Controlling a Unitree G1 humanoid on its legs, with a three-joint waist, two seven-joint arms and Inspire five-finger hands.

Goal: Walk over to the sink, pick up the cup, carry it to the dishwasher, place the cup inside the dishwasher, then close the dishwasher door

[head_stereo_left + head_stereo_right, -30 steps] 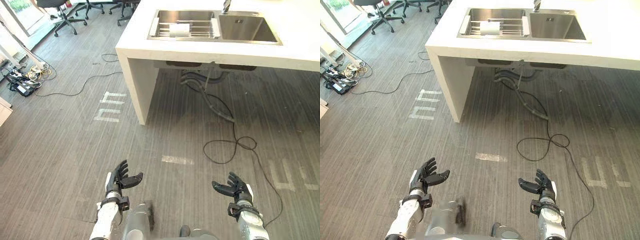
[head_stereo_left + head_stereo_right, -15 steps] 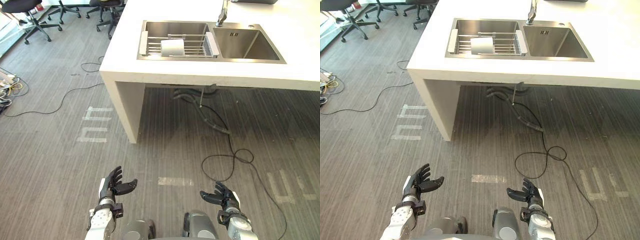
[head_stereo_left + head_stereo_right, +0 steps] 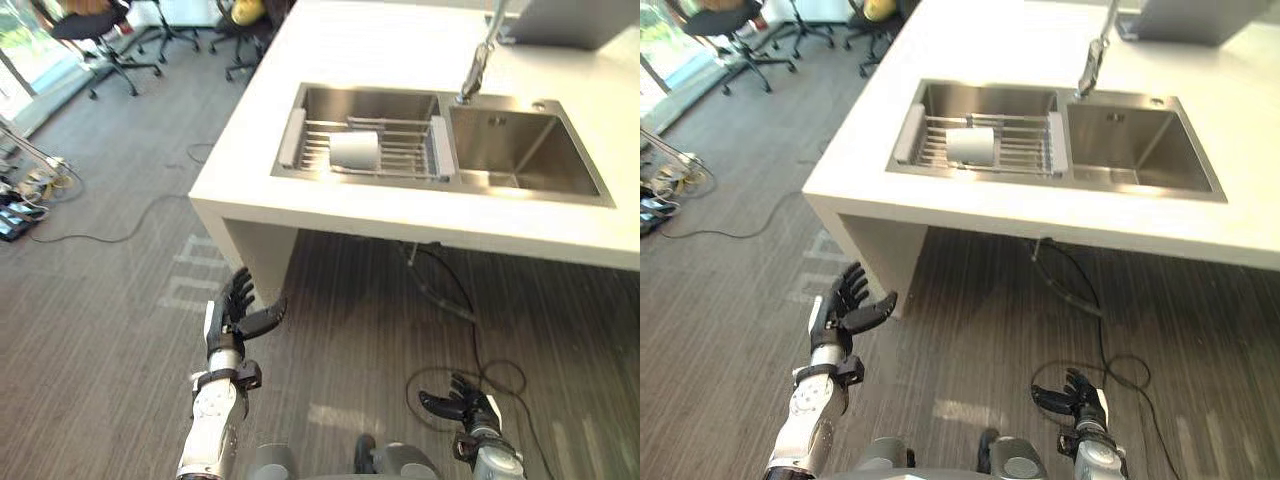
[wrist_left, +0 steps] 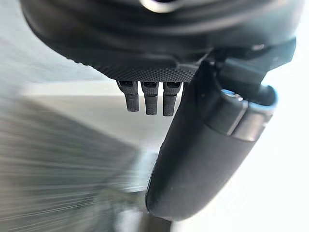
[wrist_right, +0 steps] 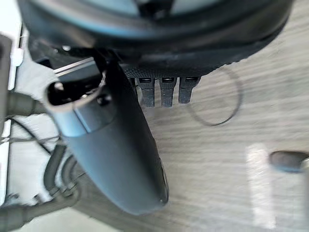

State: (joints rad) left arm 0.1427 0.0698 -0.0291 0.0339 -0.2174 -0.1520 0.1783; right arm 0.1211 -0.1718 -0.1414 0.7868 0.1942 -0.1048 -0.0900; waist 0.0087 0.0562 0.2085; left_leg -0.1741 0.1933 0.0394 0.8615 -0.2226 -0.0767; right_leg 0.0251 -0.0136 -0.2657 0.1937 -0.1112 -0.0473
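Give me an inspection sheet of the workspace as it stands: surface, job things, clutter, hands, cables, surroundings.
Surface: white counter with a two-basin steel sink and faucet.
Job's things: cup on its side on the wire rack in the left basin.
Clutter: what looks like a grey laptop at the counter's far edge.
Hands: left hand and right hand open, empty, over the floor.
Cables: cable trailing on the floor at left, near power strips.
Surroundings: office chairs; tape marks on the floor.

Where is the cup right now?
In the head views the cup lies on its side on the wire rack over the left basin of the sink, left of the faucet.
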